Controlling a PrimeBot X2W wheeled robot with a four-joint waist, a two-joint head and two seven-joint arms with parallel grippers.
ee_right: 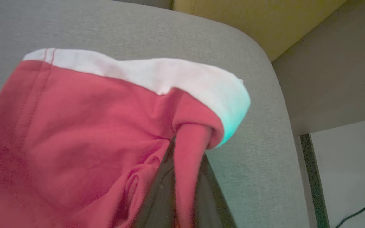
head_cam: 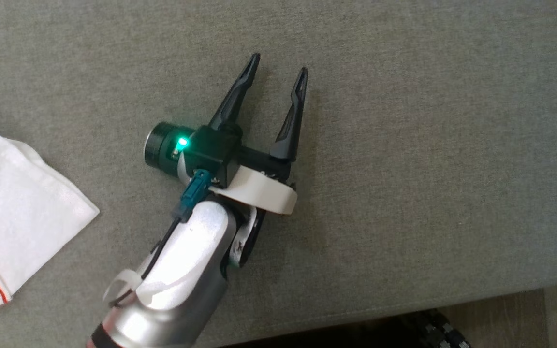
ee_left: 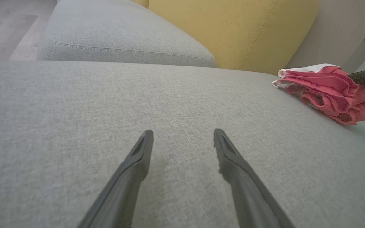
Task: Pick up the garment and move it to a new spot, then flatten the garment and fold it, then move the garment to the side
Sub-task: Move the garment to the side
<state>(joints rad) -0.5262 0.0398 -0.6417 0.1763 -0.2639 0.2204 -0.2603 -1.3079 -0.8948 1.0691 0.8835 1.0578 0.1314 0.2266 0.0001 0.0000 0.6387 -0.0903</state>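
Left gripper (head_cam: 280, 64) – on a silver forearm (head_cam: 186, 261) reaching forward – fingers spread wide, empty; right gripper (ee_right: 188, 148) pinched tight on garment (ee_right: 74, 126)

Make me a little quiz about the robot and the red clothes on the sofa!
1. Fill in the missing word: the right gripper is shut on a fold of the ___ and white garment.
2. True or false: the left gripper has its jaws closed on the garment too.
3. Pick one: what colour is the back cushion behind the grey seat? A. blue B. yellow C. black

Key
1. red
2. False: its jaws stand open, with only bare grey seat between them.
3. B
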